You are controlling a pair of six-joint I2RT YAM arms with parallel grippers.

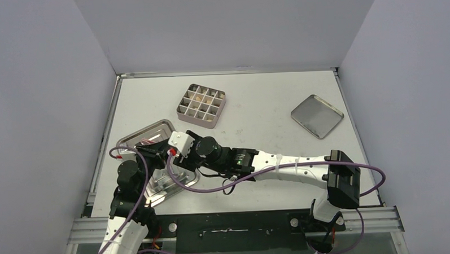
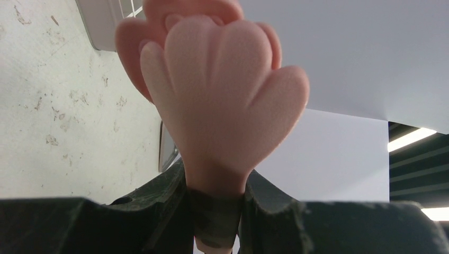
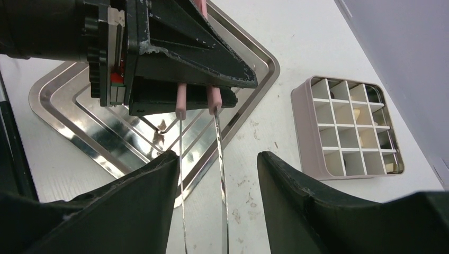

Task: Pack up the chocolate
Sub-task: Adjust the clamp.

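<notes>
At the left, the left tool [image 2: 214, 209] was pinched nearly closed on the stem of a pink paw-shaped piece [image 2: 222, 90] over the silver stepped tray [image 3: 63, 100], and two thin metal strips [image 3: 221, 174] ran from its pink ends toward the right arm. The right tool [image 3: 218, 159] stood wide open with those strips passing between its fingers, gripping nothing. Farther right on the counter [image 1: 257, 137], the chocolate [image 1: 200, 96] that could be seen lay in compartments of the gridded tin [image 3: 302, 132], and a square metal lid [image 1: 317, 116] lay well apart from it, near the right edge.
</notes>
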